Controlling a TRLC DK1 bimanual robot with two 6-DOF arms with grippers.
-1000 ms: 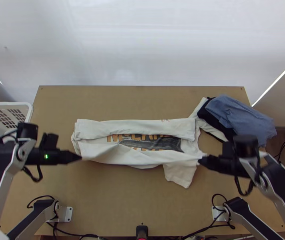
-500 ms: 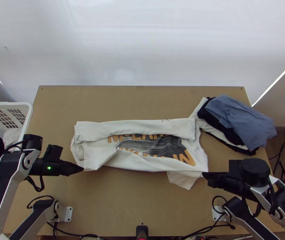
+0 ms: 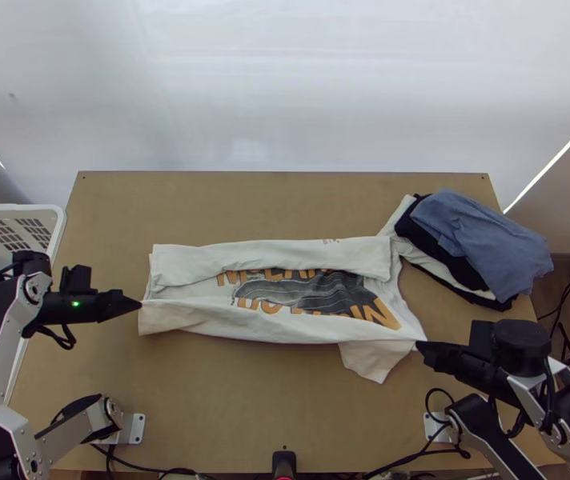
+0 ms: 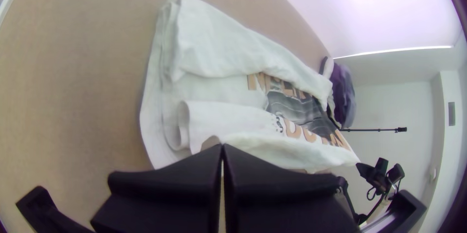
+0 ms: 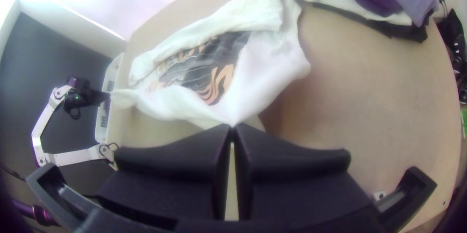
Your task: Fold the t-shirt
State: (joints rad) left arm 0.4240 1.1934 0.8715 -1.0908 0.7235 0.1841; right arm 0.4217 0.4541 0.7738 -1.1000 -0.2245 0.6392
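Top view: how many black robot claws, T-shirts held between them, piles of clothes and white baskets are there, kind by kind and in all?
Grippers (left gripper, right gripper): 2
Held white T-shirt: 1
Clothes pile: 1
White basket: 1
Total: 5

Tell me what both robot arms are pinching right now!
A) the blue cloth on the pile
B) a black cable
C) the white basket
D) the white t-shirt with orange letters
D: the left end effector and the right end effector each have their closed tips on the white t-shirt, with its cloth running between them.
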